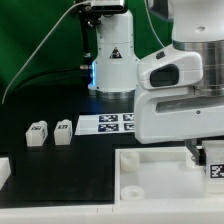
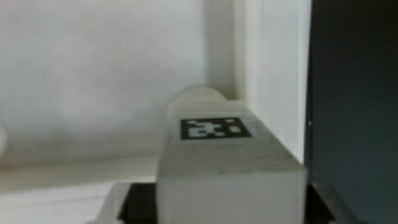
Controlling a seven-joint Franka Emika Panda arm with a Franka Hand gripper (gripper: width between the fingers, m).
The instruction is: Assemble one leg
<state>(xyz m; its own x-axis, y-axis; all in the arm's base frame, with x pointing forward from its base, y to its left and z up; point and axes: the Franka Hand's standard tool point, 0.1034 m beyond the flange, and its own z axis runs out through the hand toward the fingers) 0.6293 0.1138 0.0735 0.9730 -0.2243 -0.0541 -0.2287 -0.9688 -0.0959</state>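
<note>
Wrist view: we saw the gripper (image 2: 217, 205) clamped on 1 leg (image 2: 221, 160) w/ tag, above the tray (image 1: 150, 175).

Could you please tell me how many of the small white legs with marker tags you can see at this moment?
3. Two legs stand side by side on the table at the exterior view's left. A third is in the pincer, seen in the wrist view. The arm may hide others.

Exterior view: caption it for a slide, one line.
Panda arm's gripper lowered at the white tray-like piece, two spare legs beside the marker board.
</note>
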